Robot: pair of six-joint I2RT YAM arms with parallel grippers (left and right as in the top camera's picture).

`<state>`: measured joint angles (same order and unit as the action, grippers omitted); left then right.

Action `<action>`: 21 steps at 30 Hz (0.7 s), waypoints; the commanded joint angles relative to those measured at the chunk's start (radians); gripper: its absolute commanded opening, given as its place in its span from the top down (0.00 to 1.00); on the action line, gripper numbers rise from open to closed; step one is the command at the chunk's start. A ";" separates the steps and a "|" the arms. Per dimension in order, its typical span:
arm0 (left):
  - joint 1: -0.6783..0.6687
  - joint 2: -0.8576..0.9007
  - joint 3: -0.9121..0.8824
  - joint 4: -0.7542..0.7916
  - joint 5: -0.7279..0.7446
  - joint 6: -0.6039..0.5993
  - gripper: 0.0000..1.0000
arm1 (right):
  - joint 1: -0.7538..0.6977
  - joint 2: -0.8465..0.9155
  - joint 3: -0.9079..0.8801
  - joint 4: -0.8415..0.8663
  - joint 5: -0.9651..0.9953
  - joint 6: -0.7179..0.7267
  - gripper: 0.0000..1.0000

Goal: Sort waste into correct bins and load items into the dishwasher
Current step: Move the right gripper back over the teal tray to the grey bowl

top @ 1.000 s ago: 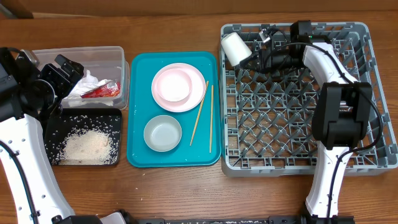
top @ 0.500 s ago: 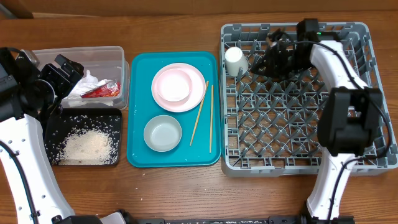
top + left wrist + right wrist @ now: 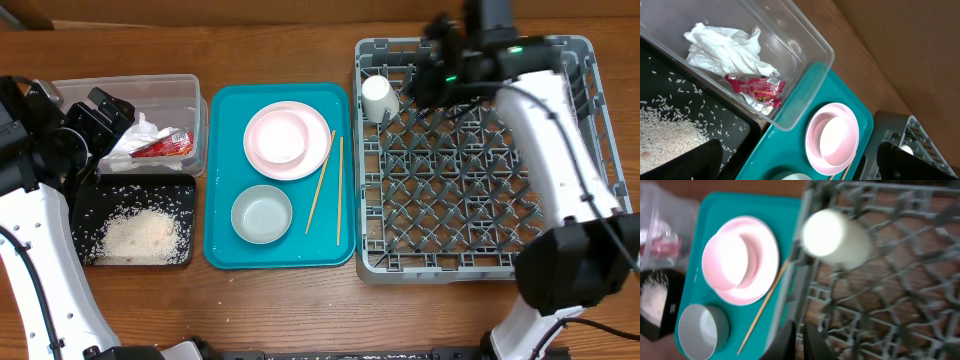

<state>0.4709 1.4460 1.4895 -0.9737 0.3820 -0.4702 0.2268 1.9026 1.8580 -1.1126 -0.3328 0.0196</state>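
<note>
Overhead, white cup [image 3: 377, 97] sits in dish rack [image 3: 440, 220] corner nr teal tray [image 3: 222, 180].
R gripper [image 3: 801, 337] near cup, fingers almost together, empty; L gripper [image 3: 805, 160] wide open over clear tub [image 3: 196, 120].

White cup [image 3: 378, 97] rests in the far-left corner of the grey pegged dish rack [image 3: 450, 200]. Pink bowl [image 3: 277, 137] sits on pink plate [image 3: 318, 150]; grey-green bowl [image 3: 262, 214] upright in front; chopsticks [image 3: 339, 190] alongside. Foil wrapper [image 3: 162, 146] in clear tub [image 3: 190, 120] — rice [image 3: 145, 236] in black tray [image 3: 90, 205].
</note>
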 commanded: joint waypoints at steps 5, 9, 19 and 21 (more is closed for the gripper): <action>-0.008 -0.002 0.026 -0.002 0.000 -0.009 0.00 | 0.298 -0.008 0.001 0.037 0.167 0.041 0.87; -0.008 -0.002 0.026 -0.002 0.000 -0.009 0.00 | 0.454 0.007 0.001 0.064 0.222 0.065 0.85; -0.008 -0.001 0.026 -0.002 0.000 -0.009 0.00 | 0.731 0.117 -0.002 0.058 0.228 0.149 0.84; -0.008 -0.001 0.026 -0.002 0.000 -0.009 0.00 | 0.770 0.140 -0.002 0.055 0.228 0.150 0.84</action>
<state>0.4709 1.4460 1.4895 -0.9741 0.3820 -0.4702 0.9482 2.0079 1.8572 -1.0557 -0.1219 0.1463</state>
